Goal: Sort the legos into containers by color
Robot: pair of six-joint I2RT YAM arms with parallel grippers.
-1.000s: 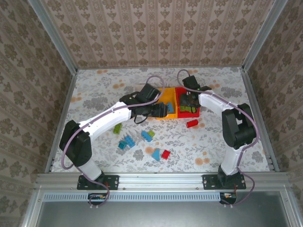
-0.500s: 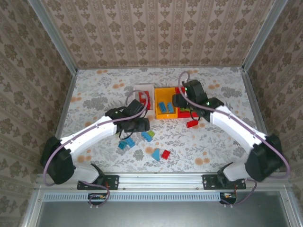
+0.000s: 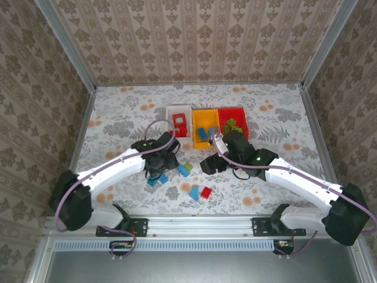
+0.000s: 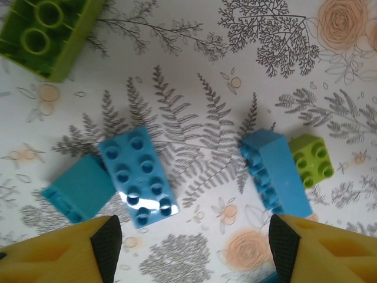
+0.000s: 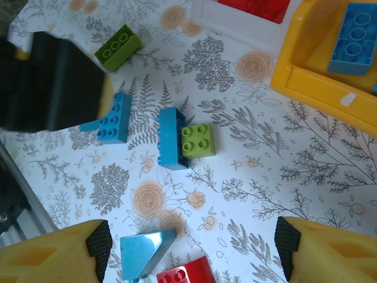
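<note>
Left hand (image 4: 194,250) gapes above floral-print table (image 3: 118,112) ringed by wallpapered walls (image 3: 194,41).

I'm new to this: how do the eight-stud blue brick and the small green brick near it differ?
The blue brick is oblong, the small green brick square. The blue brick has eight studs, the small green brick four. The green one lies studs-up on the table.

No legible text, label, brand, number or sign on any surface in view.
</note>
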